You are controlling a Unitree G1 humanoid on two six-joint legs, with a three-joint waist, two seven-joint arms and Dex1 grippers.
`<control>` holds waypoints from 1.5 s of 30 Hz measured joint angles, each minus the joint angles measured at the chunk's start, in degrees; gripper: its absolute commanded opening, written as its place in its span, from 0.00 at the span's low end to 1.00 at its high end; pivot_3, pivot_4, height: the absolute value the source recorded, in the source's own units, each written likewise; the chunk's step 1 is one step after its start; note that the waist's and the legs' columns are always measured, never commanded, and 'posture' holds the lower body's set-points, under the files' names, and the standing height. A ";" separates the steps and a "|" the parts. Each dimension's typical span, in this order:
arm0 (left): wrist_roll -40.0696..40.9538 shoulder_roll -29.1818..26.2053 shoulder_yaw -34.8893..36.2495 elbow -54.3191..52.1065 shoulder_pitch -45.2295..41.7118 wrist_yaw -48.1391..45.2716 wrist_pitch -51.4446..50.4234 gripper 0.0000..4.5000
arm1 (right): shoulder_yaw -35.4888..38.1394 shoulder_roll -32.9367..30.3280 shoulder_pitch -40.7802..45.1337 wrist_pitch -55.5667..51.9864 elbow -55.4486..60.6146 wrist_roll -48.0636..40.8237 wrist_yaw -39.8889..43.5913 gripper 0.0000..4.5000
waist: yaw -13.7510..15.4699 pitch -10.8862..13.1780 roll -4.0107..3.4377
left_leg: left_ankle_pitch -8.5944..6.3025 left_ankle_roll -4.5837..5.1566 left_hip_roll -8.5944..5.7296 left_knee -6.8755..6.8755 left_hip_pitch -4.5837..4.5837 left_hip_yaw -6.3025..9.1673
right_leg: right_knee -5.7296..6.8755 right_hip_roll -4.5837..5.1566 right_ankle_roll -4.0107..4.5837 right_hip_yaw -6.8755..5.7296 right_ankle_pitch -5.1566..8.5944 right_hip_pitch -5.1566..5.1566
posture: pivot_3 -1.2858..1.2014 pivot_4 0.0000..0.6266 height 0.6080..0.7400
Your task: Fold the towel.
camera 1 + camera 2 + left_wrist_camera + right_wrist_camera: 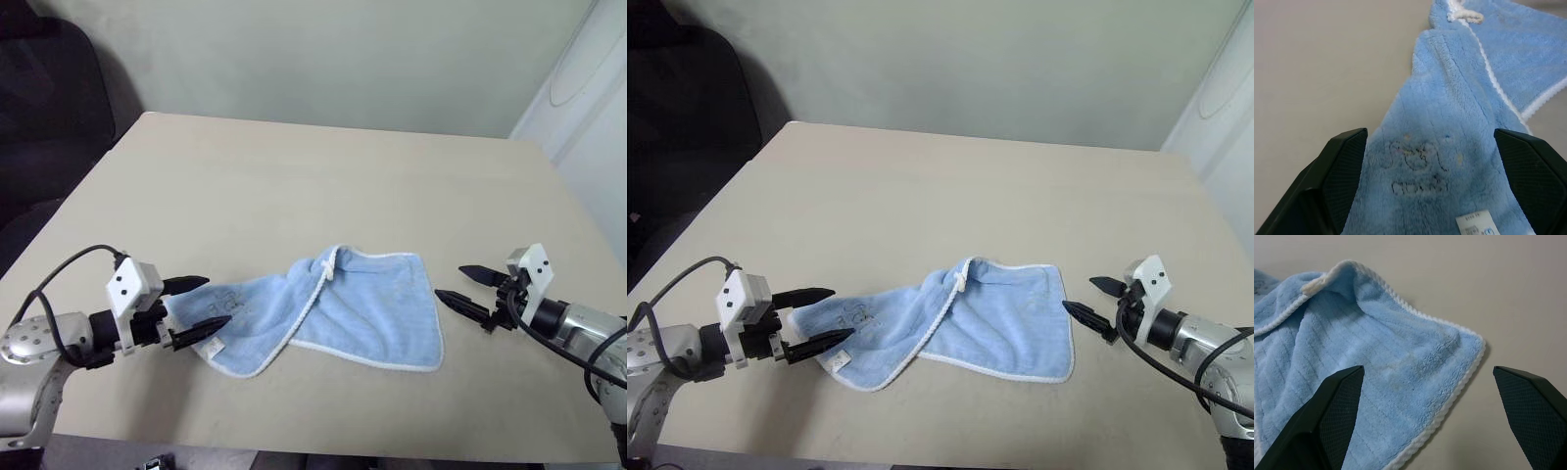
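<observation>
Rumpled towel lying on the table between both spread-fingered grippers.
Head views: light blue, white-piped, partly folded over itself. Left wrist: left gripper straddles its end bearing a dark motif and white tag. Right wrist: right gripper gapes at its corner, holding nothing.

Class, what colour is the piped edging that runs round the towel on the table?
White, against the light-blue towel; its edging shows best in the right wrist view.
</observation>
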State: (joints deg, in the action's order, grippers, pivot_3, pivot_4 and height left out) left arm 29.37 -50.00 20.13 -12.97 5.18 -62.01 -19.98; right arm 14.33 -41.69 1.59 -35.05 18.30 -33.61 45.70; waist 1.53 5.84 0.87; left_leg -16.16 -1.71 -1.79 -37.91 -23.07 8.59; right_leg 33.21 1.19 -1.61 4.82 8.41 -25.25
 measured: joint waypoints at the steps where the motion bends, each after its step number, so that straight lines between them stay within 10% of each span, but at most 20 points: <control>1: -0.17 0.08 -0.65 0.50 -0.58 0.00 0.33 1.00 | -0.87 0.00 1.15 0.08 -0.18 0.76 -0.30 0.99 | -0.02 0.00 -0.01 | 0.01 0.00 0.00 0.00 0.01 0.00 | 0.01 0.00 0.01 0.00 -0.01 -0.01 | 0.52 0.24 1.00; 20: -6.16 0.79 -6.69 4.36 -3.15 -1.47 8.30 1.00 | -22.40 10.33 29.35 -5.93 -26.09 18.50 -11.25 0.99 | 0.20 -0.04 0.02 | 0.03 -0.03 0.02 0.00 0.13 0.04 | 0.24 0.05 0.46 -0.11 -0.30 -0.18 | 0.52 0.24 1.00; 45: -6.05 0.76 -6.50 4.02 -2.61 -1.41 8.29 1.00 | -16.79 13.18 30.63 -8.00 -30.67 19.05 -11.01 0.99 | 0.14 -0.05 -0.01 | 0.01 -0.07 0.04 0.03 0.13 0.02 | 0.28 0.05 0.47 -0.12 -0.30 -0.22 | 0.52 0.24 1.00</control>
State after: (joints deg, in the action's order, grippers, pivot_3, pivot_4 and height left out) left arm 23.33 -49.24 13.63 -8.95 2.57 -63.43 -11.68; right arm -2.46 -28.51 32.21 -43.05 -12.37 -14.56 34.69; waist 1.67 5.80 0.86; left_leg -16.14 -1.78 -1.75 -37.88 -22.94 8.61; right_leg 33.49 1.24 -1.14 4.71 8.11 -25.47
